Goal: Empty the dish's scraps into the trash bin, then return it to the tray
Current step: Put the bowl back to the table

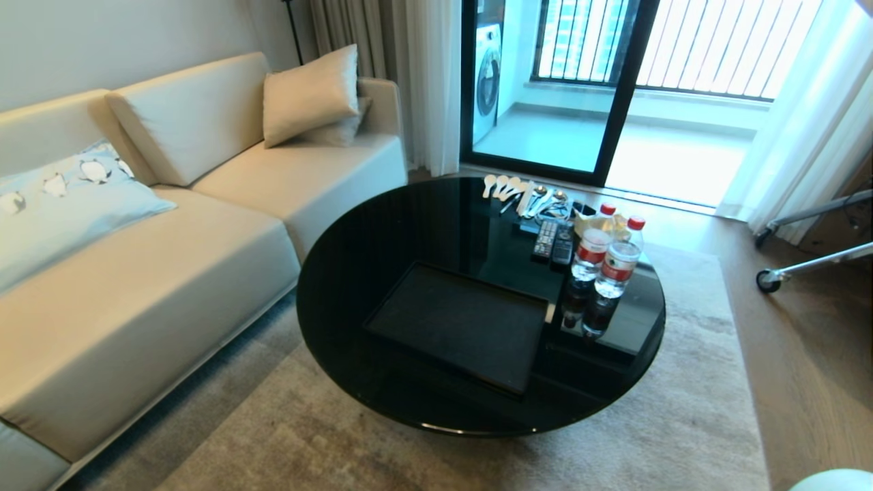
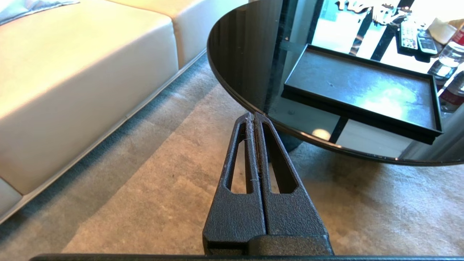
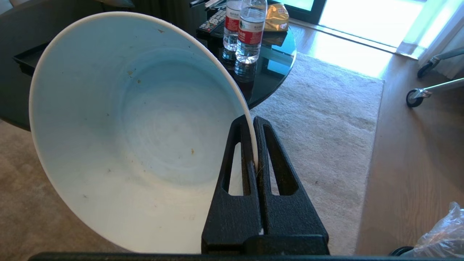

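Note:
The dish, a white deep-sided bowl, is tipped on its side with its rim pinched in my right gripper, which is shut on it above the rug beside the table. Only tiny specks cling inside; the scraps are out of view. A sliver of the dish shows at the head view's lower right corner. The black tray lies empty on the round black glass table. My left gripper hangs shut and empty over the rug near the table's edge. A crinkled clear plastic bag shows low on the wooden floor; the trash bin's steel body is out of view.
Two water bottles, remote controls and several spoons crowd the table's far right side. A beige sofa runs along the left. A wheeled metal stand sits on the wooden floor at the right.

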{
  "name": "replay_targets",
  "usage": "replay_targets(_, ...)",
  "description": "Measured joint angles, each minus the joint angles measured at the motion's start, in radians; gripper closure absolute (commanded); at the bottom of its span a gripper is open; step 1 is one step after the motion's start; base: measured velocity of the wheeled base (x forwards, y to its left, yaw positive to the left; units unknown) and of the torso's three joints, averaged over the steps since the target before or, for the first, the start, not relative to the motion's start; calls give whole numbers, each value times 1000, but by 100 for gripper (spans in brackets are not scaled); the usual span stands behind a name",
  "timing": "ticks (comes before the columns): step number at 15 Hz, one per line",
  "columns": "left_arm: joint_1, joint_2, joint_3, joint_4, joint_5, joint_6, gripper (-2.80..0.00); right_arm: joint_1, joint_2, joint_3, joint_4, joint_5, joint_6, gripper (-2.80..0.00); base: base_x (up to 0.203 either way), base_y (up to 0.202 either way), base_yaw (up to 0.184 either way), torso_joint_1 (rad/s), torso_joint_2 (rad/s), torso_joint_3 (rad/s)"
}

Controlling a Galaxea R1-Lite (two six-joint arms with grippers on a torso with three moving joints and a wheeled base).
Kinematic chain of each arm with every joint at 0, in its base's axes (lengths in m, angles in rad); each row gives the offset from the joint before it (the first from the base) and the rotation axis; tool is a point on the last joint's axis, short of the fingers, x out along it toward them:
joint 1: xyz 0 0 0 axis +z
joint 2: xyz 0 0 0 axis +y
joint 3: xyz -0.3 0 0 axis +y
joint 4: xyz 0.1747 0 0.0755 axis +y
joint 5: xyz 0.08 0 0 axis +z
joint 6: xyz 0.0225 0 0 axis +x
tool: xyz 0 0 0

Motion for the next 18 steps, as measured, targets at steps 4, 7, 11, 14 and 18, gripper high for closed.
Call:
replay_targets(4, 0, 0, 0, -1, 0, 0, 0, 0, 0, 0, 1, 0, 0, 0, 178, 151, -2, 2, 3, 4)
replay_targets(7, 0, 0, 0, -1, 0, 0, 0, 0, 0, 0, 0, 0, 0, 0, 186, 186, 0, 5, 3, 2)
replay_targets(11, 0, 0, 0, -1, 0, 0, 0, 0, 0, 0, 0, 0, -1, 0, 36, 43, 3, 6, 1, 0)
replay_targets(14, 0, 0, 0, -1, 0, 0, 0, -1, 0, 0, 0, 0, -1, 0, 0, 0, 0, 0, 0, 0)
replay_targets(18, 0, 0, 0, -1, 0, 0, 0, 0, 0, 0, 1, 1, -13, 0, 0, 0, 0, 0, 0, 0)
